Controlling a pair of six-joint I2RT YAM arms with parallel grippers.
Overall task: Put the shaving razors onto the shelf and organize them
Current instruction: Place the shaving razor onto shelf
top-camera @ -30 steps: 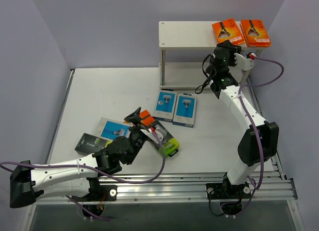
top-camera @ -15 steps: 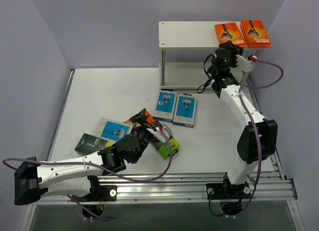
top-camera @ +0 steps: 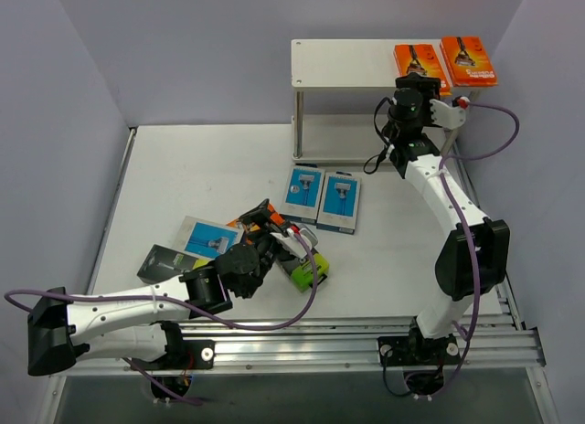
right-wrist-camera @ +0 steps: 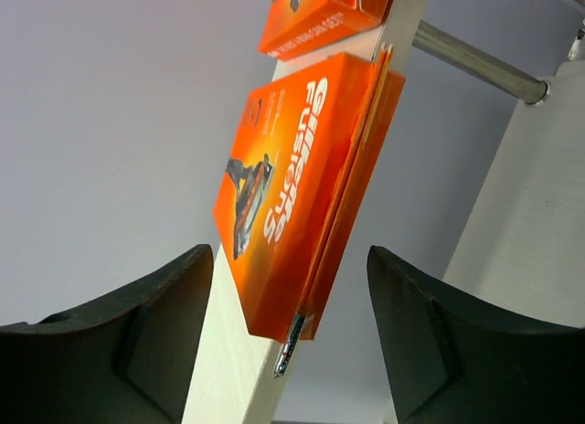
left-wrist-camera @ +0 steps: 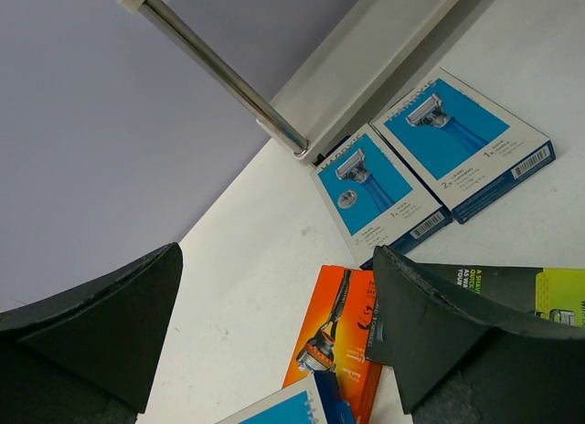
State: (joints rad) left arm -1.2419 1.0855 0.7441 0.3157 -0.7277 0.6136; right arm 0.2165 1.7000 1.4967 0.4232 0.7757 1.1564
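Razor packs number eight in all: three orange, three light blue, two black with lime-green ends.

Two of the orange ones lie flat, side by side, at the right end of the upper board of the shelf (top-camera: 347, 63), which stands at the far side of the table (top-camera: 201, 159) and has two beige boards. The first orange pack (top-camera: 421, 64) is the inner one, its near edge at the board's front edge. The second orange pack (top-camera: 467, 59) sits just beside it, nearer the corner. The right gripper (right-wrist-camera: 288, 250) is at that front edge with its jaws apart, one finger on each side of the first orange pack and a gap showing on both sides, so it grips nothing.

Six packs lie on the table. Two light blue packs (top-camera: 302, 194) (top-camera: 339, 201) rest next to each other in front of the shelf's left posts. A third light blue pack (top-camera: 206, 237) lies nearer the left arm, with one black pack (top-camera: 163, 262) just to its left. The other black pack (top-camera: 309, 258) lies near the middle of the table. Between these, the third orange pack (left-wrist-camera: 338, 337) lies flat, partly under the light blue one. The left gripper (left-wrist-camera: 274, 259) hangs over it with its jaws spread wide and nothing between them.
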